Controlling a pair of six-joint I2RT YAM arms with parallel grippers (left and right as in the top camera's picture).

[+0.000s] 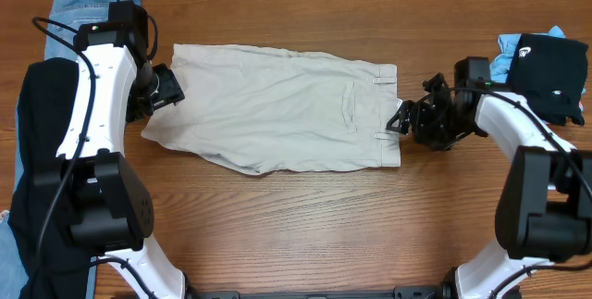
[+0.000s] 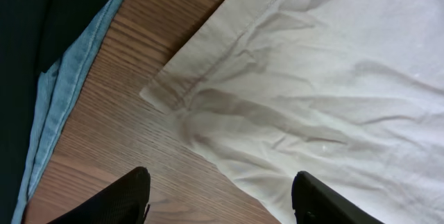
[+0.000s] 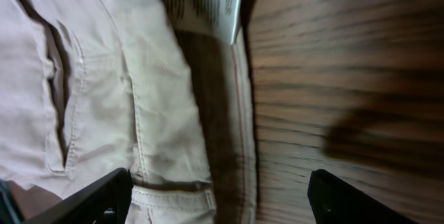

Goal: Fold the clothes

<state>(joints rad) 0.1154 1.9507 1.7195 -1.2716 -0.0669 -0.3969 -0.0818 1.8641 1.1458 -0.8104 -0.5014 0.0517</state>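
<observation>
The clothes in play are light beige trousers [image 1: 277, 105], lying flat and folded across the middle of the table, waistband to the right. My left gripper [image 1: 171, 91] hangs open at their left hem corner; in the left wrist view its fingers [image 2: 125, 200] straddle the trousers' edge [image 2: 312, 78] and bare wood, holding nothing. My right gripper [image 1: 402, 118] is open at the waistband end. The right wrist view shows the waistband and a belt loop [image 3: 166, 200] between the spread jaws of this gripper [image 3: 218, 200], with the white label [image 3: 208, 2] further off.
Blue jeans [image 1: 83, 7] lie at the back left, partly under a dark garment [image 1: 42, 151] along the left edge. At the right edge a dark folded garment [image 1: 550, 72] sits on a blue cloth [image 1: 509, 49]. Bare wood stretches in front of the trousers.
</observation>
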